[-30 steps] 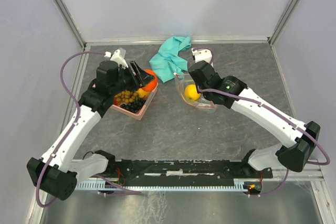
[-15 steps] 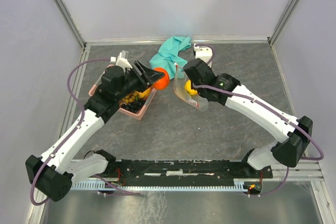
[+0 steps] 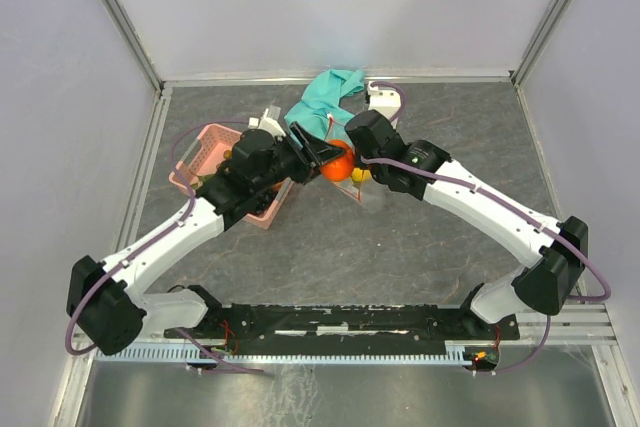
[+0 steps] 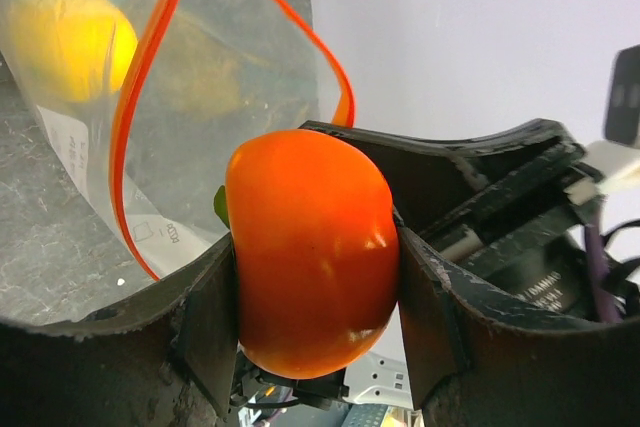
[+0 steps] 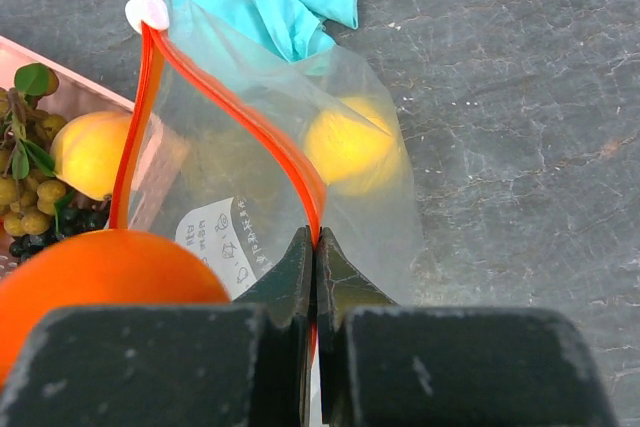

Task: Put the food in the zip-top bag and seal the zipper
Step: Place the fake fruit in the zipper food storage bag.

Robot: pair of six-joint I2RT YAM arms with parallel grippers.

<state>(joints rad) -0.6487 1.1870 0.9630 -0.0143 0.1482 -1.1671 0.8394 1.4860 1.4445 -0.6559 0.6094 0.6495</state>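
We've carried the orange (image 4: 310, 247) from basket (image 3: 196, 147) to bag (image 5: 250, 162) mouth, left gripper (image 4: 315, 292) clamping it; right gripper (image 5: 314, 247) pinches the zipper (image 5: 262, 134).

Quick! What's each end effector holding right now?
Left end effector: shut on the orange fruit.
Right end effector: shut on the zipper of the zip-top bag.

Nothing legible tbh, the zip-top bag (image 5: 380, 217) has a white printed patch (image 5: 215, 237), too blurry to read
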